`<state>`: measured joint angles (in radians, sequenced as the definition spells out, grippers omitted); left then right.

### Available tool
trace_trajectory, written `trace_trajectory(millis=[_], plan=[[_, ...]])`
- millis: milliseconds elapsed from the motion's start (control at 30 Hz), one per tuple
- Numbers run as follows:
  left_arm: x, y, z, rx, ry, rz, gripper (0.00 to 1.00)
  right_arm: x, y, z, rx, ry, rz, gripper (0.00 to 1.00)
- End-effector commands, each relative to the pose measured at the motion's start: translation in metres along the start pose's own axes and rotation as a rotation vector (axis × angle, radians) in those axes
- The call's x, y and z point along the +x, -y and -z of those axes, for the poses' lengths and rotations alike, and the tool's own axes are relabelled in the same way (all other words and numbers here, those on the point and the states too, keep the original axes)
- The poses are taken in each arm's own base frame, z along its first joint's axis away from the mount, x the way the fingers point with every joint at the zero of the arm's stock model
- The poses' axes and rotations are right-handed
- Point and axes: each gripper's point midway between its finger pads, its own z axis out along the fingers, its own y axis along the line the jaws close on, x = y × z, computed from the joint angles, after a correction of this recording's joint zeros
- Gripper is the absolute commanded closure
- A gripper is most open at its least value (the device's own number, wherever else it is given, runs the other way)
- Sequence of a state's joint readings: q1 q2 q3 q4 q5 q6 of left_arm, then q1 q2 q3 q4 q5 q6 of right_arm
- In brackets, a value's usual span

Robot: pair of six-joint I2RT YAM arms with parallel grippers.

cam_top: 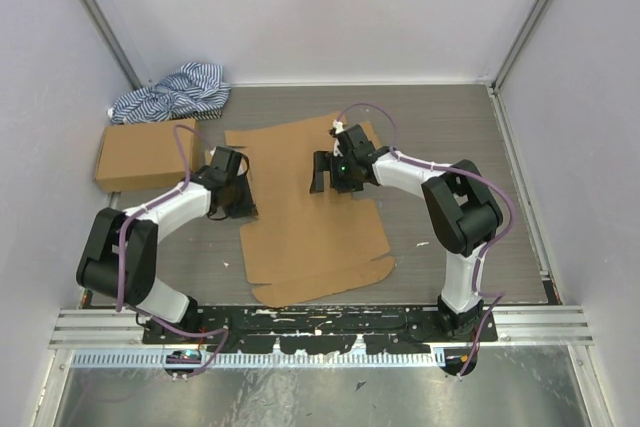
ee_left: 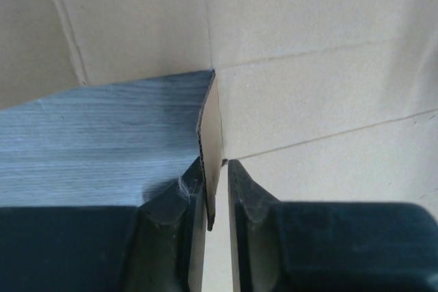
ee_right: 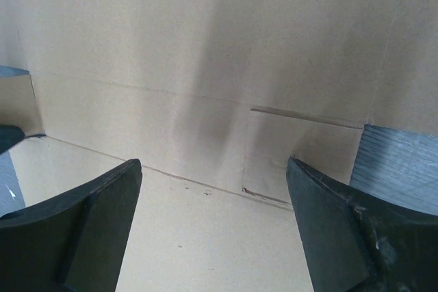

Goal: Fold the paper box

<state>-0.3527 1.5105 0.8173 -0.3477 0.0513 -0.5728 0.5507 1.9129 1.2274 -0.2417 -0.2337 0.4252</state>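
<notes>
One flap first: set narrow-jawed left gripper [ee_left: 217, 172] loosely astride paper box [cam_top: 310, 227] raised flap; brace panel with wide-open, empty right gripper [ee_right: 213, 189].

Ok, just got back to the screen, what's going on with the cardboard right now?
The paper box lies mostly flat as an unfolded blank in the middle of the table. The left gripper is at its left edge with a raised flap standing between its fingers; a thin gap shows on one side, so it doesn't look clamped. The right gripper hovers wide open over the far middle of the blank, holding nothing. A ready-made box and striped cloth sit untouched at the far left.
</notes>
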Motion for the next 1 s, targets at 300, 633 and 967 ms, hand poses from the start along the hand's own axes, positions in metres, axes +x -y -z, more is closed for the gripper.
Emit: trace_trajectory(millis=[300,633,967], plan=[[-0.012,0.031,0.017,0.081,-0.045,-0.003,0.55,0.031,0.006,-0.01,0.003,-0.083,-0.024,0.08],[-0.024,0.041,0.004,0.107,-0.019,0.011,0.6,0.031,0.004,-0.013,-0.008,-0.09,-0.029,0.08],[0.003,0.024,-0.051,0.009,-0.162,0.038,0.65,0.036,0.005,-0.012,-0.005,-0.103,-0.042,0.08]])
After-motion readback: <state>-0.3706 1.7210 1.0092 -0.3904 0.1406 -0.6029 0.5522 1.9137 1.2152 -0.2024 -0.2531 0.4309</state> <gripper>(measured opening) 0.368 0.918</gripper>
